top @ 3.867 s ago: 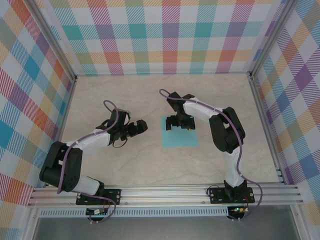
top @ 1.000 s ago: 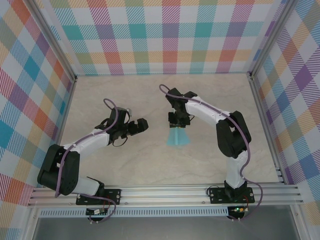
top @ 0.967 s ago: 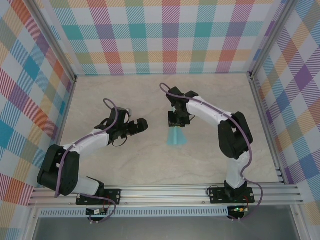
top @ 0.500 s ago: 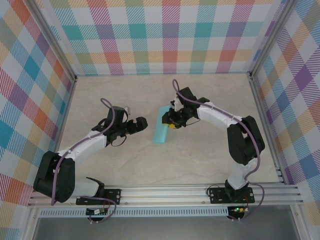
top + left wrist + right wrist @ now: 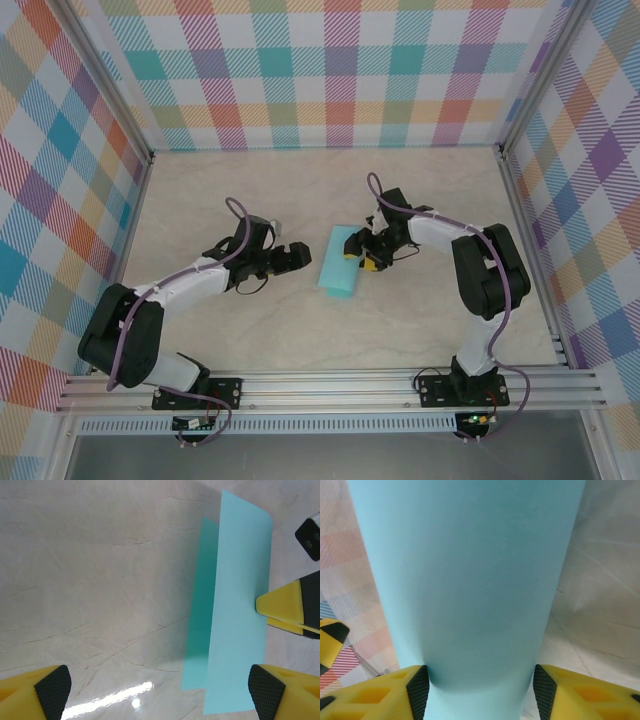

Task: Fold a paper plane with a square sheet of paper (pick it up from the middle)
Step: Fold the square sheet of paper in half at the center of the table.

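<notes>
1. The thin light-teal square sheet of paper (image 5: 338,262), hanging pinched a second ago, now lies doubled into a narrow strip in the middle of the worktop (image 5: 250,190).
2. The right gripper (image 5: 360,254) has narrowed its jaws around the fold; whether they still grip, I cannot tell.
3. The left gripper (image 5: 291,257), jaws wide and empty, has moved in just beside the sheet, likely to press the centre crease.

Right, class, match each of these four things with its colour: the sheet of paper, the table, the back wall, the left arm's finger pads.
Things:
1. sheet of paper
2. table
3. back wall
4. left finger pads

Colours:
A. black
B. multicoloured check
C. light teal
D. pale marbled beige

Pairs: 1-C; 2-D; 3-B; 4-A
</notes>
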{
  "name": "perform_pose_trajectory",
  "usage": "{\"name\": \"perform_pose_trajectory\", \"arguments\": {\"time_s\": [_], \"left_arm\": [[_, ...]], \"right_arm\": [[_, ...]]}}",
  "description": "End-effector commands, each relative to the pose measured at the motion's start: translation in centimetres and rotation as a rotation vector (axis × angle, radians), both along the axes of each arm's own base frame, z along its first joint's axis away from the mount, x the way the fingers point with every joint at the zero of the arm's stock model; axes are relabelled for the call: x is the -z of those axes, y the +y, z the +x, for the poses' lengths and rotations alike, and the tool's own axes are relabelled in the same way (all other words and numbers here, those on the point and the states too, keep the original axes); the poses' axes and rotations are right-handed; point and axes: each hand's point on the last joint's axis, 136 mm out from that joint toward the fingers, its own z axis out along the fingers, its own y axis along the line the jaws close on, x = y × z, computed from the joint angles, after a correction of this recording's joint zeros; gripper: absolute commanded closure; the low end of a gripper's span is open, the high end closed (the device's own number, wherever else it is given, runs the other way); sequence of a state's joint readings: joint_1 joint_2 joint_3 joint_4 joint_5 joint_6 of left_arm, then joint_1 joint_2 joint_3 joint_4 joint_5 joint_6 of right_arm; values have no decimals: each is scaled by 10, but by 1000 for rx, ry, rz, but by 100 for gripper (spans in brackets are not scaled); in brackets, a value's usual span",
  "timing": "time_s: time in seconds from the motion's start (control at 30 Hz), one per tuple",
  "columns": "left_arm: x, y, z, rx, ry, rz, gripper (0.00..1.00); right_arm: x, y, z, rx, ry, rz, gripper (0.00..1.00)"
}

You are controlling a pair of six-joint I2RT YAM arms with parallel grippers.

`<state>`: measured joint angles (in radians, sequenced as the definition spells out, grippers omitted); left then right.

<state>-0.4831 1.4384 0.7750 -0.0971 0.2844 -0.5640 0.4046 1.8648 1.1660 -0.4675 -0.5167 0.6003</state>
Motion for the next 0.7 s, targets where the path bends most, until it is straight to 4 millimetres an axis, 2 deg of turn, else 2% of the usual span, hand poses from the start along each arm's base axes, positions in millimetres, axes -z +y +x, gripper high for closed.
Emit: {"name": "perform_pose_trajectory", "arguments": {"time_s": [0.0,0.3,0.67], "left_arm": [[-10,-12,8,-6,-15,-48,9],[-8,-22,15,0,-8,-64,19],[-3,-37,20,32,-3,-64,20]], "right_arm": [[5,-10,-4,-18,1,-69,38],[20,-37,-4,46,24,-243,36],[33,-36,-6,55,63,-253,34]]}}
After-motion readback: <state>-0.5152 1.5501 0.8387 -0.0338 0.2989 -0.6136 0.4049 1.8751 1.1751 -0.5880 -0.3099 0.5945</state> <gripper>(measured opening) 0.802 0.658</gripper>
